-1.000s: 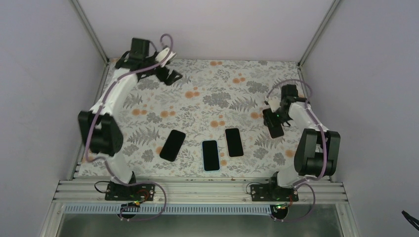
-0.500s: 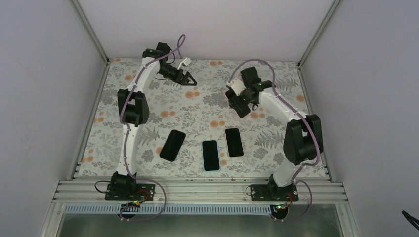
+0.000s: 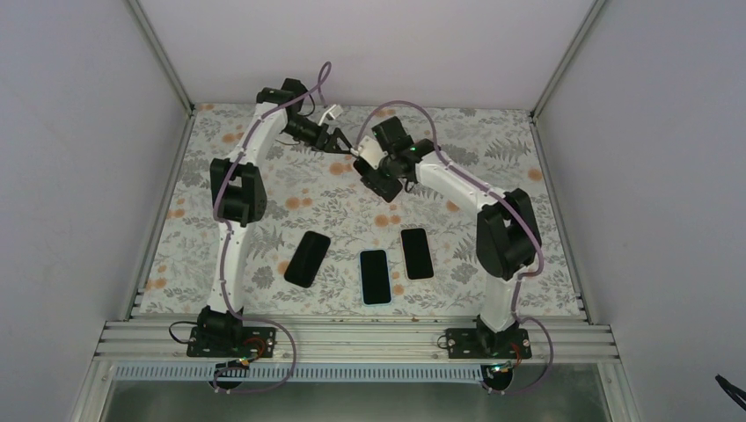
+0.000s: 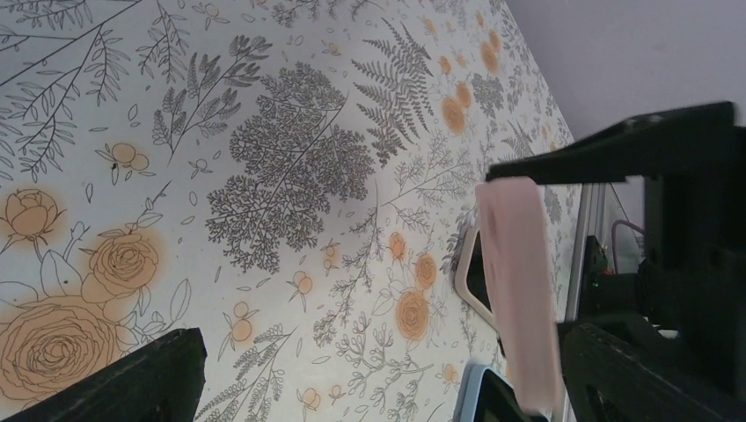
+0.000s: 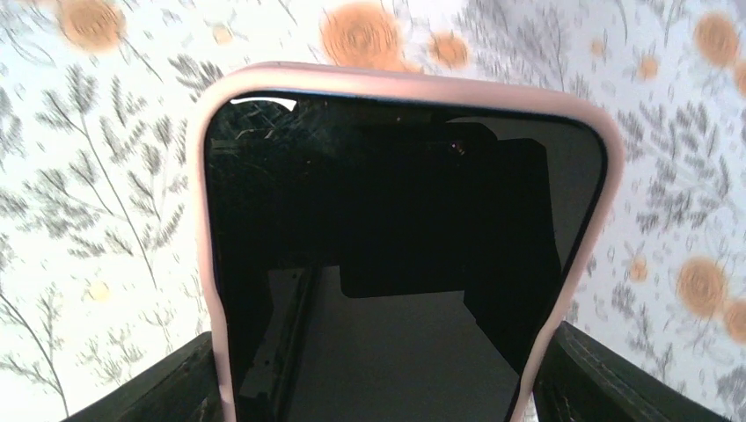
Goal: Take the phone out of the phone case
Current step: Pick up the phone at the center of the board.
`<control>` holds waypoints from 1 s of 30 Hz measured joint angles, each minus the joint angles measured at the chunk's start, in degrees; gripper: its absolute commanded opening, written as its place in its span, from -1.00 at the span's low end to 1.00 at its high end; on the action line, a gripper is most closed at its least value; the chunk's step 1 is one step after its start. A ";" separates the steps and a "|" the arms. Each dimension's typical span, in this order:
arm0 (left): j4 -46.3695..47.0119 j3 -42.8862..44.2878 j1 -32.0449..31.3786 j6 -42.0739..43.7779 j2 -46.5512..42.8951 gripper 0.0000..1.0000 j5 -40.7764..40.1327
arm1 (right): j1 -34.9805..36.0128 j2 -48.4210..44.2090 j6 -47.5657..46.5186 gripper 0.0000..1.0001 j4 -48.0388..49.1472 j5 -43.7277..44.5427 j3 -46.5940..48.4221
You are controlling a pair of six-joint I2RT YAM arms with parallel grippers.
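- Between the two fingers of the right gripper (image 5: 383,385) sits the phone case (image 5: 405,77). It is pink-rimmed, pinched across its width by its long edges, and held up off the floral table (image 3: 528,176).
- Inside that case lies the phone (image 5: 387,220). Its dark screen faces the right wrist camera, and the rim wraps round both visible corners.
- Just beside the right gripper, almost tip to tip with it, the left gripper (image 3: 340,143) has its fingers spread as wide as they go and grips nothing.
- Ahead of the left wrist camera the case shows edge-on as a pale pink strip. It is close to one left finger and well apart from the other. Whether it touches the near finger cannot be told.
- Well apart from both grippers, toward the arm bases, three more handsets lie flat in a row on the table: a tilted black phone (image 3: 307,258), a blue-edged phone (image 3: 375,276) and a second black phone (image 3: 417,253).
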 measured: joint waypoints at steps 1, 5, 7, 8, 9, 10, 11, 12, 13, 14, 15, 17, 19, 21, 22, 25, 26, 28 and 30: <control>0.00 -0.15 0.04 -0.09 0.00 1.00 -0.02 | 0.63 0.37 0.00 0.14 -0.02 0.22 0.94; 0.07 -0.74 0.31 -0.42 -0.20 1.00 0.31 | 2.82 1.81 -0.02 0.15 -0.59 1.79 4.37; 0.04 -0.98 0.63 -0.46 -0.39 0.96 0.70 | 3.34 3.17 -0.02 0.16 -0.70 2.64 6.03; -0.04 -1.14 0.63 -0.46 -0.46 0.94 0.94 | 3.56 4.02 -0.02 0.16 -0.26 2.91 7.02; -0.13 -1.33 0.57 -0.35 -0.52 0.93 1.09 | 3.72 4.59 -0.02 0.16 0.07 3.08 7.72; -0.31 -1.51 0.48 -0.26 -0.61 0.93 1.31 | 3.98 5.22 -0.02 0.16 0.31 3.23 8.48; -0.66 -1.64 0.37 -0.04 -0.70 0.93 1.62 | 4.33 5.77 -0.02 0.16 0.52 3.37 9.27; -0.92 -1.95 0.28 0.13 -0.87 0.92 2.05 | 4.48 6.12 -0.02 0.16 0.63 3.48 9.81; -1.18 -2.23 0.20 0.22 -1.09 0.88 2.32 | 4.74 6.43 -0.02 0.16 0.87 3.54 10.47; -1.31 -2.60 0.13 0.35 -1.38 0.85 2.54 | 4.79 6.60 -0.02 0.16 1.14 3.65 10.78; -1.38 -3.10 0.09 0.44 -1.73 0.79 2.69 | 4.83 6.62 -0.02 0.16 1.42 3.72 10.91; -1.77 -3.98 0.04 0.81 -2.45 0.55 3.26 | 4.98 6.62 -0.07 0.17 1.70 3.67 10.99; -2.21 -4.26 0.04 1.11 -2.80 0.30 4.02 | 5.14 6.88 -0.07 0.17 1.84 3.72 11.45; -2.36 -4.26 0.13 1.40 -2.95 0.01 4.83 | 5.11 7.65 -0.07 0.16 1.73 3.76 12.61; -2.43 -4.26 0.13 1.31 -2.95 -0.10 5.09 | 5.14 8.02 -0.07 0.16 1.75 3.87 13.16; -2.45 -4.79 0.11 1.79 -2.99 -0.41 6.21 | 5.25 8.44 -0.09 0.17 2.10 4.11 13.62; -2.43 -5.11 0.11 1.79 -2.99 -0.53 6.58 | 5.35 8.44 -0.09 0.19 2.05 4.24 13.75; -2.47 -6.21 0.11 2.23 -3.23 -0.79 7.34 | 5.51 8.46 -0.09 0.30 2.03 4.33 14.32; -2.19 -7.54 0.11 2.43 -3.89 -0.95 7.58 | 5.68 8.46 -0.35 0.45 1.73 4.33 15.06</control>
